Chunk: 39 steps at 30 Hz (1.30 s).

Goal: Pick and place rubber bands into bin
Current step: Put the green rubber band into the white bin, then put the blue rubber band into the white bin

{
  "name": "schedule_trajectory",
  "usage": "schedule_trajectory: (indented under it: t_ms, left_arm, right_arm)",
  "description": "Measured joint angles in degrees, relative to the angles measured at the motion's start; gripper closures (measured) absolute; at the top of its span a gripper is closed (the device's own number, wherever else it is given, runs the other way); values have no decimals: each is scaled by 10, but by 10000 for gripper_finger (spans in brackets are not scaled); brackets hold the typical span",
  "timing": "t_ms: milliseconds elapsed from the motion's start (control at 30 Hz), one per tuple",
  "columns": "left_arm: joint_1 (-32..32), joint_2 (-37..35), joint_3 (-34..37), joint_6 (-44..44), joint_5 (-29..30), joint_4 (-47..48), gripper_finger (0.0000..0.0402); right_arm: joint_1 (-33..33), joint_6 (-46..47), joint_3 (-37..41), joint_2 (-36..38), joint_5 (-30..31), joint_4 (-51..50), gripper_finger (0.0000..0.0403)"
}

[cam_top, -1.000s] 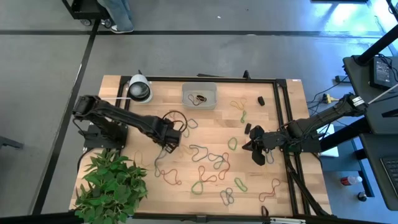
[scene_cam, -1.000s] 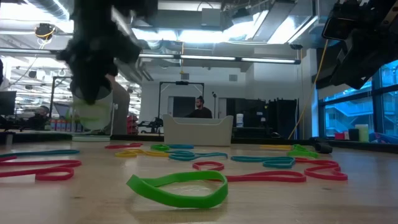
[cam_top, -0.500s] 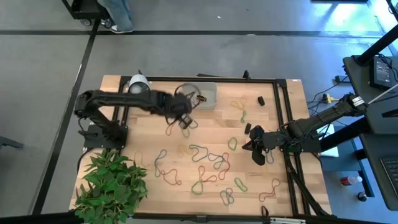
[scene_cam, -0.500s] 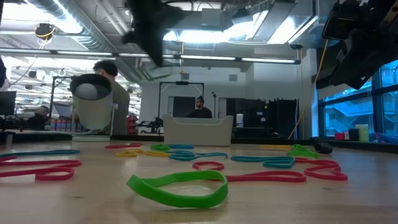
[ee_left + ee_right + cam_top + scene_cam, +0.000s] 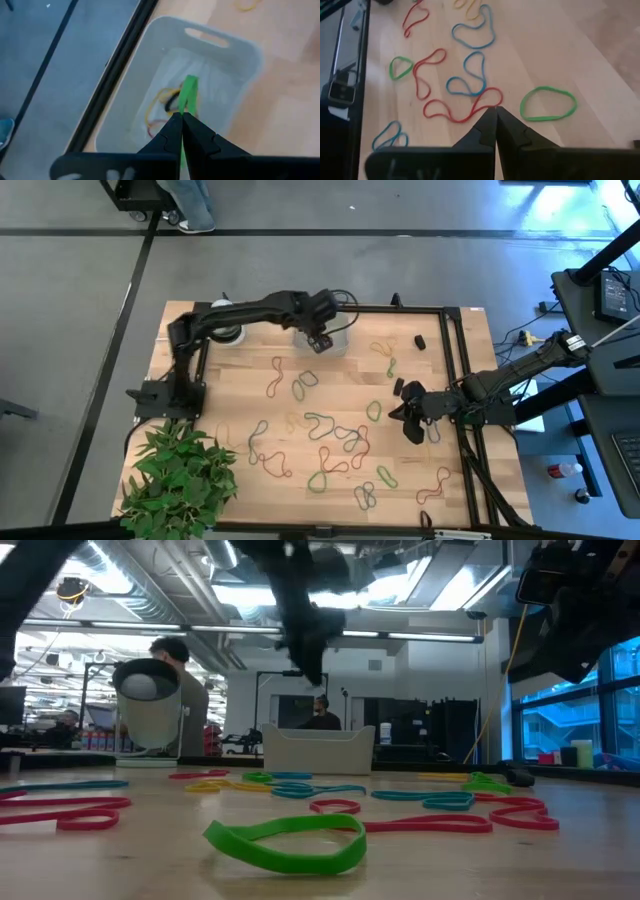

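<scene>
Littering the wooden table (image 5: 210, 395): loose rubber bands (image 5: 335, 435).

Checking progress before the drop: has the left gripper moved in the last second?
Yes. The left gripper, shut on a green rubber band, travelled from mid-table to above the bin at the far edge.

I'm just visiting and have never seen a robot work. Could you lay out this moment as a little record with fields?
left gripper: shut on a green rubber band, above the bin
bin contents: yellow and red bands
right gripper: shut, empty, near the table's right edge
table: many loose bands scattered
also there: white cylinder, plant
</scene>
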<state>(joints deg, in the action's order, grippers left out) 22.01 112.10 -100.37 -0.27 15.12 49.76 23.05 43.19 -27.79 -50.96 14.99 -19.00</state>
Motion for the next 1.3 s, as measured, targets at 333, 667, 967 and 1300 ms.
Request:
schedule_trajectory:
  t_ms: [333,667,967,1300]
  left_arm:
    - [56,115,-16,36,-74,-36,391]
    - [71,128,-16,43,-97,-46,316]
    - [66,125,-16,17,-97,-42,259]
    - [58,106,-16,-46,-102,15,241]
  right_arm:
    - [0,2,0,0,24,-1,395]
    - [0,2,0,0,64,-1,395]
    - [0,1,0,0,64,-1,395]
    - [0,0,0,0,64,-1,395]
